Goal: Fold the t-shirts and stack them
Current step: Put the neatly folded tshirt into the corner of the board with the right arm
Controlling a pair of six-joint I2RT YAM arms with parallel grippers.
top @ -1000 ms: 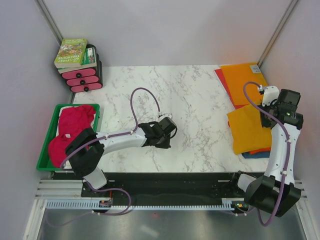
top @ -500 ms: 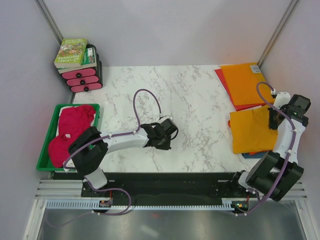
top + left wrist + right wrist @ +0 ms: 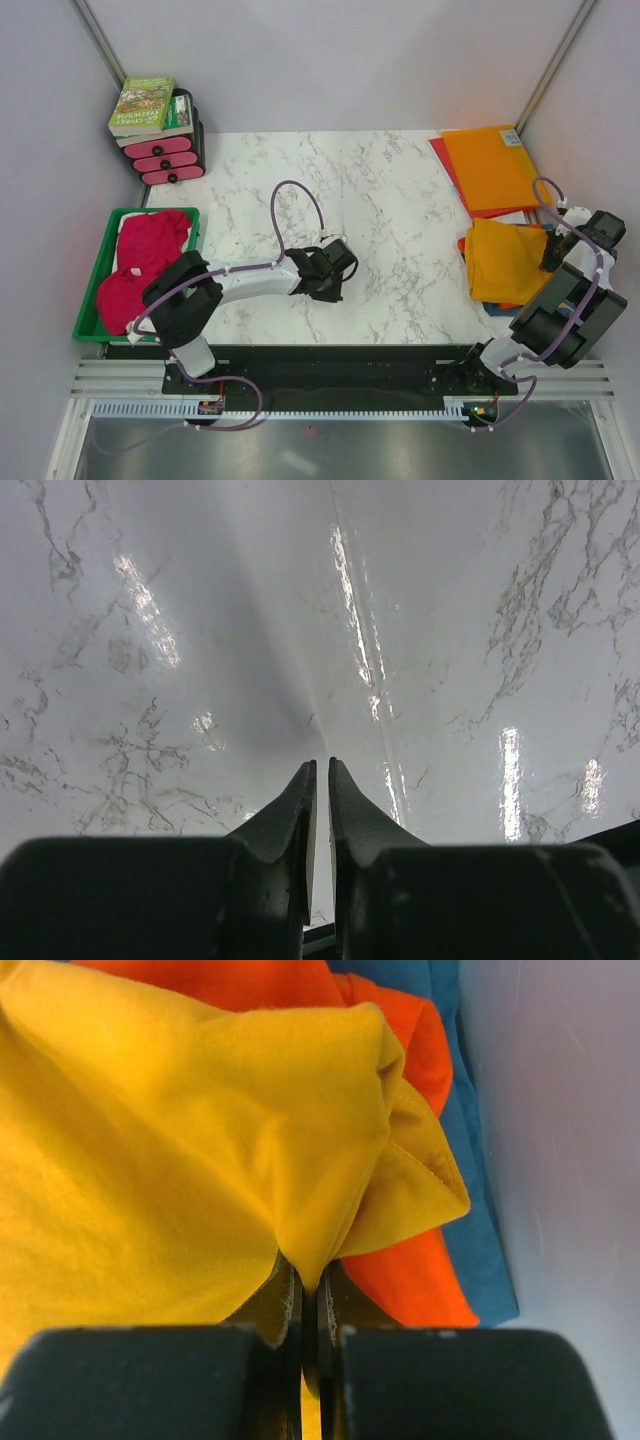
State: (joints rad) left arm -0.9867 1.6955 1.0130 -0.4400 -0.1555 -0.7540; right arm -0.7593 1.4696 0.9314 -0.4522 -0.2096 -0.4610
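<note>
Right wrist shows right fingers [image 3: 265,1308] clamped on a golden-orange t-shirt [image 3: 180,1140] fold; left fingers [image 3: 290,805] nearly together, empty.

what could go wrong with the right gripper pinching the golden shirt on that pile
1. The right gripper holds only a thin fold of the golden-orange t-shirt; a pull may slip it free.
2. That shirt lies on the red-orange t-shirt and the blue t-shirt; dragging it may rumple them.
3. The shirts sit close by the side wall, so the gripper may brush it.
</note>
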